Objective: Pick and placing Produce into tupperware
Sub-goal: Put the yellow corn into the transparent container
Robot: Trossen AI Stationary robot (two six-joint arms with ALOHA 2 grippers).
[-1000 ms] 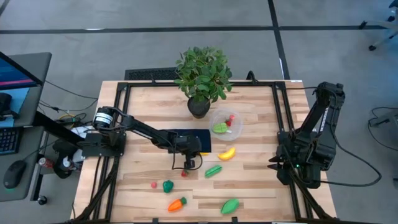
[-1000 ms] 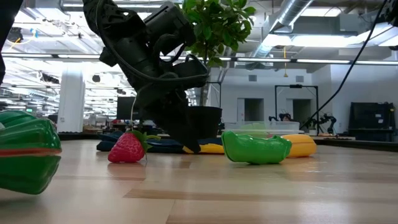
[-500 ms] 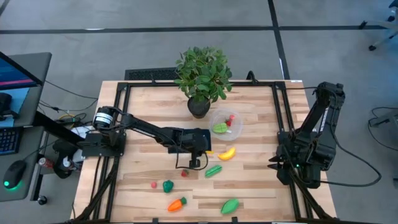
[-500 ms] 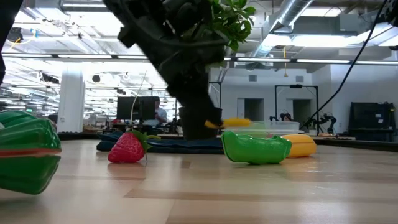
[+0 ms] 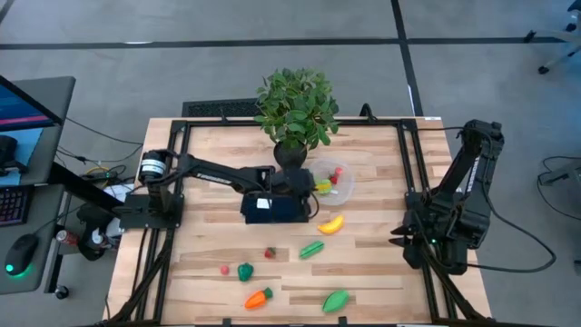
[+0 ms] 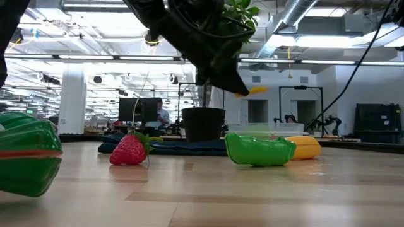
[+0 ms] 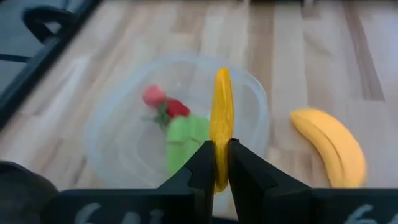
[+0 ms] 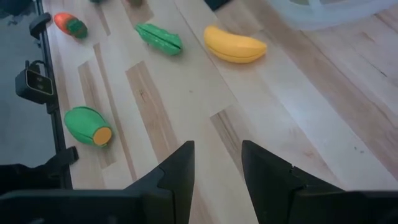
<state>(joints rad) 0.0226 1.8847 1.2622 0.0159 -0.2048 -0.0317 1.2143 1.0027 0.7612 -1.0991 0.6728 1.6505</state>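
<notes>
I hold left gripper (image 7: 219, 163) over bowl (image 7: 124, 106), jaws clenched on yellow slice (image 7: 222, 118), ready to drop; right gripper (image 8: 217, 163) parked, jaws released.

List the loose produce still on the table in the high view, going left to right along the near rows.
Small red berry → dark green piece → carrot → strawberry → green pod → banana → green piece with an orange end.

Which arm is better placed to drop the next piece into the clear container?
Left. Its gripper already holds a thin yellow piece over the clear container; the right gripper waits open and empty at the table's edge.
</notes>
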